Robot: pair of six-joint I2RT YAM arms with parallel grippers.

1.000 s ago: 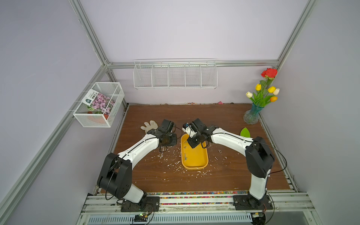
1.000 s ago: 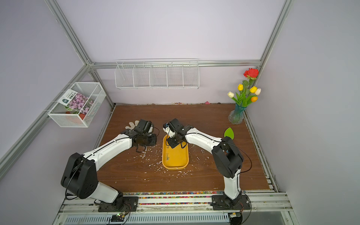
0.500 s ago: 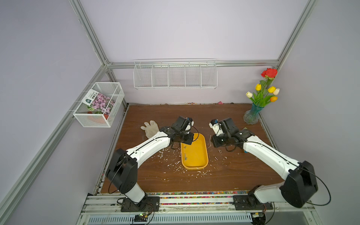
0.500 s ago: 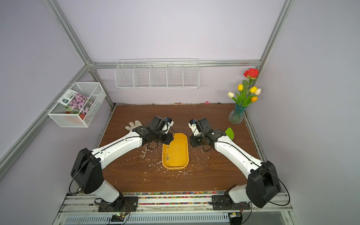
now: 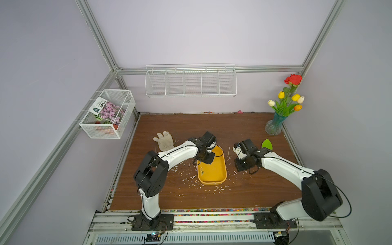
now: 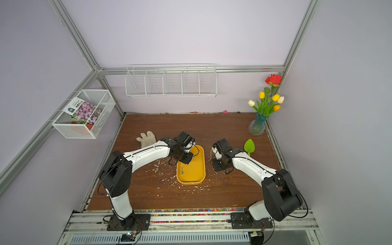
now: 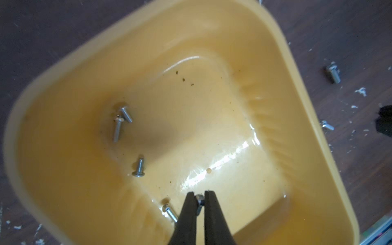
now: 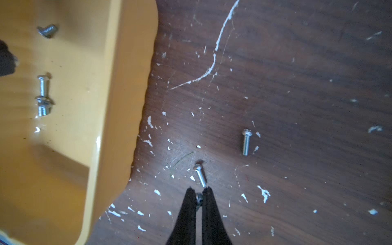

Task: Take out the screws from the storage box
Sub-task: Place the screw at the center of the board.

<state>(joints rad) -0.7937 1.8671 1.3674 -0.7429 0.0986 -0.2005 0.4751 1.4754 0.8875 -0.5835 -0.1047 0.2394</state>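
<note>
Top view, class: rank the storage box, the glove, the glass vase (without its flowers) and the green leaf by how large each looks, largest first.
In a top view:
1. storage box
2. glove and glass vase: these look about alike, so they are not ranked against each other
3. green leaf

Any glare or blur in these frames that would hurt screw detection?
Left wrist view: bright glare streak on the storage box floor, rim soft, screws inside fairly sharp. Right wrist view: storage box wall blurred, screws on the table crisp. In both top views: even light, no glare, screws only specks.
</note>
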